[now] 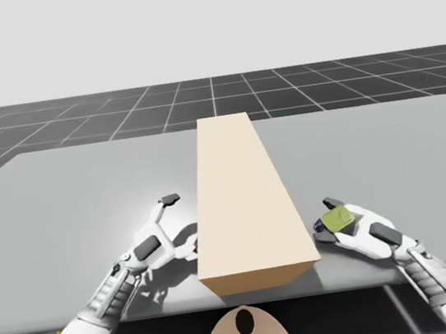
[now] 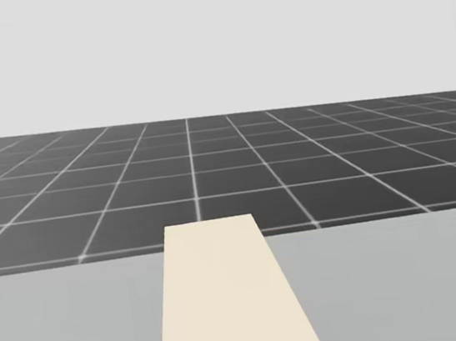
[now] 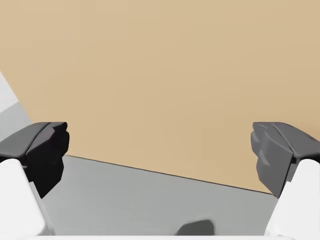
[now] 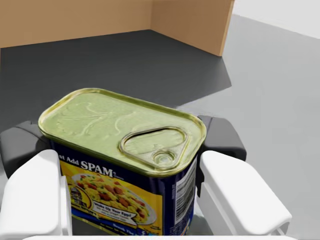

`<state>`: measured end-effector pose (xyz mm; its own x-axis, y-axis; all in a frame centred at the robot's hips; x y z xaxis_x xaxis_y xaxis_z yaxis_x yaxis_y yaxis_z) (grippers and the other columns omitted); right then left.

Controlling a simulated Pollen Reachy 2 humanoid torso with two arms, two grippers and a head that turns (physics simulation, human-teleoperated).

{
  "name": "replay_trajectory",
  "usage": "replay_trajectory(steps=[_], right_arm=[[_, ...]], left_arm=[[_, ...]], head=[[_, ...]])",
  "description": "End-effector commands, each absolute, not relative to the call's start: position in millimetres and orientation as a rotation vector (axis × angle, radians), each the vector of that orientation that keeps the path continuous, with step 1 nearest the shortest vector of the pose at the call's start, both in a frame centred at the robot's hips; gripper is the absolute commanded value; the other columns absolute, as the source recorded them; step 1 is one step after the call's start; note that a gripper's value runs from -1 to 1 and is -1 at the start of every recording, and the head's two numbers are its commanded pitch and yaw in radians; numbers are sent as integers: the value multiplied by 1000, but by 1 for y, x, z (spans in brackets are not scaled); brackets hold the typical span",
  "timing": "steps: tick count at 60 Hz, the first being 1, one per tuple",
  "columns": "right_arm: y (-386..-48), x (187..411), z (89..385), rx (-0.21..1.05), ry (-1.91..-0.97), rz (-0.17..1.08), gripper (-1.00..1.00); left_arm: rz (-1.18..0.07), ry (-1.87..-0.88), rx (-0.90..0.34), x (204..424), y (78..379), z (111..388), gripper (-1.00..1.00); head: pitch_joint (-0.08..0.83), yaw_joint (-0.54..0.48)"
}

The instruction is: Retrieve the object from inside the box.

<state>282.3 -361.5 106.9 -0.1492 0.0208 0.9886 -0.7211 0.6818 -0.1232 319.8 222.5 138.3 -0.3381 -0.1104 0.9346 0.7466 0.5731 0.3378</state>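
Flat grey table (image 1: 70, 205), matte, evenly lit, soft shadows. Past its far edge toward 12 o'clock, dark floor (image 1: 51, 129) with pale grid lines runs out to a horizon. Plain light-grey backdrop (image 1: 202, 20) above.

Blue rectangular can (image 4: 120, 150), gold lid up, in my right claw (image 1: 331, 220) beside the tan box (image 1: 242, 197).

Grey table (image 1: 61, 198) w/ long tan box (image 1: 241, 206) lengthwise at its centre
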Motion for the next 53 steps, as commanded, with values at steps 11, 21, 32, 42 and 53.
replay_trajectory(steps=[11, 21, 32, 42, 53], right_arm=[[-424, 303, 163, 397, -1825, 677, 1000], [-436, 322, 223, 293, -1907, 711, 1000], [-448, 335, 265, 225, -1922, 774, 1000], [-462, 339, 315, 157, -1954, 814, 1000], [-483, 340, 361, 72, -1984, 820, 1000]], left_arm=[[-942, -1705, -528, 322, 229, 139, -1000], [-944, -1706, -523, 322, 230, 139, -1000], [-939, -1709, -517, 323, 232, 140, -1000], [-939, -1709, -516, 323, 232, 140, -1000], [-936, -1710, -514, 323, 232, 140, -1000]], head=[[114, -90], [112, -90], [113, -86], [116, -86], [116, -86]])
